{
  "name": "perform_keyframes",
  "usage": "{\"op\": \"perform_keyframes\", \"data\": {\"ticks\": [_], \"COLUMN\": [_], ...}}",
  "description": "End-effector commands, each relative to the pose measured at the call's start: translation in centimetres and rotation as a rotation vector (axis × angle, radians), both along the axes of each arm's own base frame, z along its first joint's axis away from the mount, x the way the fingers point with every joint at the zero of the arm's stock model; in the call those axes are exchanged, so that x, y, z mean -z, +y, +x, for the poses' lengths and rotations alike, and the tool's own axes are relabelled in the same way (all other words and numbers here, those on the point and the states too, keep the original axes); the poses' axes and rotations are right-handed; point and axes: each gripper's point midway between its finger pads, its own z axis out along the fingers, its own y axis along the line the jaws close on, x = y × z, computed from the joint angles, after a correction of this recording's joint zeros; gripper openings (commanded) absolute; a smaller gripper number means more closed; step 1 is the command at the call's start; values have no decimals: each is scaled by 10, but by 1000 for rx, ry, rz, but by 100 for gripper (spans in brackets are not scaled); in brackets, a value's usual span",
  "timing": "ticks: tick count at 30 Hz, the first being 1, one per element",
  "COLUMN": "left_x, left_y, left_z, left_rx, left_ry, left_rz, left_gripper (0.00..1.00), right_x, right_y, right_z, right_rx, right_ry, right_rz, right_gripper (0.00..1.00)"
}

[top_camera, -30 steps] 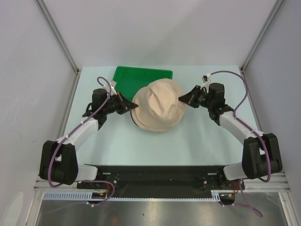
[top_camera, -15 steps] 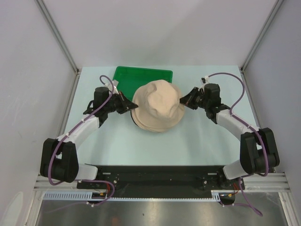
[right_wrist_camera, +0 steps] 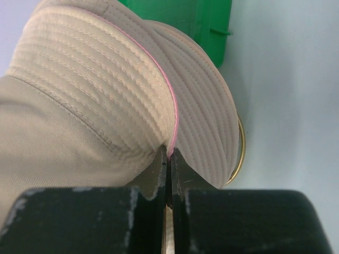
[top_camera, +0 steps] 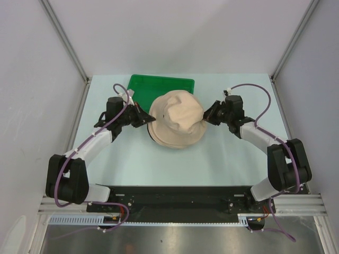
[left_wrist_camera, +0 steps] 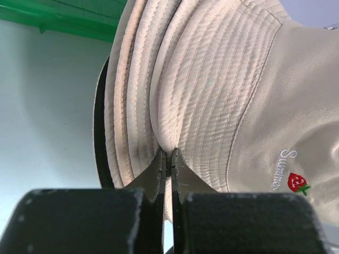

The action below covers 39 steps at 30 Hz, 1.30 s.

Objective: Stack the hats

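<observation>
we hold the top hat (top_camera: pixel 177 115) by opposite edges of its brim, over the pile of hats (left_wrist_camera: pixel 127 95) at mid-table, just in front of the green tray (top_camera: pixel 159 84). the left gripper (left_wrist_camera: pixel 168 159) is pinched tight on the brim's left edge, and the right gripper (right_wrist_camera: pixel 168 153) is pinched tight on its pink-lined right edge. the hat spans left to right between the two, crown up, with neither arm nearer. a gold wire ring (right_wrist_camera: pixel 241 153) peeks out under the right side. we cannot tell whether the hat already rests on the pile. we judge the next move to be a lowering of the right side and a release there first, then on the left.
</observation>
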Motion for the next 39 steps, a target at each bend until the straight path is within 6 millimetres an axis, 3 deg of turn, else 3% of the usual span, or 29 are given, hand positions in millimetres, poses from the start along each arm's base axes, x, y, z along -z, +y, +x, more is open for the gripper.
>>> {"op": "perform_keyframes", "data": {"ticks": [1, 10, 15, 16, 18, 19, 22, 28, 35, 36, 39], "left_x": [49, 50, 49, 48, 45, 43, 40, 34, 28, 28, 30], "left_y": [34, 35, 35, 34, 33, 32, 33, 28, 21, 19, 11], "left_z": [-4, -4, -5, -5, -6, -6, -9, -15, -29, -32, -42], "left_rx": [-100, -93, -84, -81, -77, -77, -77, -38, 32, 46, 88], "left_ry": [123, 112, 106, 106, 102, 103, 96, 75, 21, 13, 4], "left_rz": [172, 181, 184, 178, 170, 163, 161, 146, 136, 143, 143], "left_gripper": [0, 0, 0, 0, 0, 0, 0, 0, 0, 0, 0], "right_x": [119, 126, 135, 131, 122, 111, 101, 82, 30, 14, -4], "right_y": [-33, -31, -24, -23, -24, -25, -31, -33, -61, -65, -74], "right_z": [-70, -72, -85, -86, -85, -82, -83, -90, -91, -91, -91], "right_rx": [14, -2, -61, -62, -52, -44, -33, -17, 103, 118, 138], "right_ry": [413, 413, 438, 426, 402, 371, 339, 290, 184, 134, 71], "right_rz": [-284, -351, -388, -377, -373, -362, -377, -355, -303, -279, -240], "right_gripper": [0, 0, 1, 12, 23, 38, 59, 66, 70, 71, 71]}}
